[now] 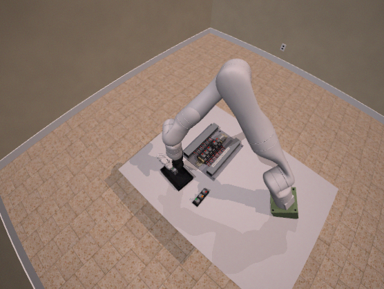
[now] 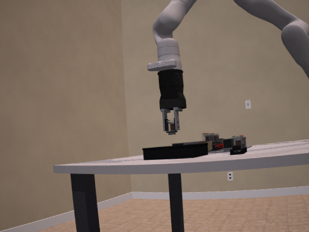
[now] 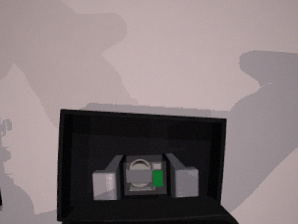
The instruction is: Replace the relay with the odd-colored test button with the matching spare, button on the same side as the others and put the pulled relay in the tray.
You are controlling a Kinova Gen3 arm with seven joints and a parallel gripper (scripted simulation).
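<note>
- Currently hand (image 2: 170,122) clamped on green-button relay (image 3: 140,176), fingers on both its sides.
- Relay hangs above black tray (image 2: 175,151), not touching it.
- Tray on worktop (image 2: 116,166), beside relay panel (image 1: 211,149).
- Spare holder (image 1: 201,197) near tray.

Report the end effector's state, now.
End effector: closed on the pulled relay with the green button, above the black tray.
</note>
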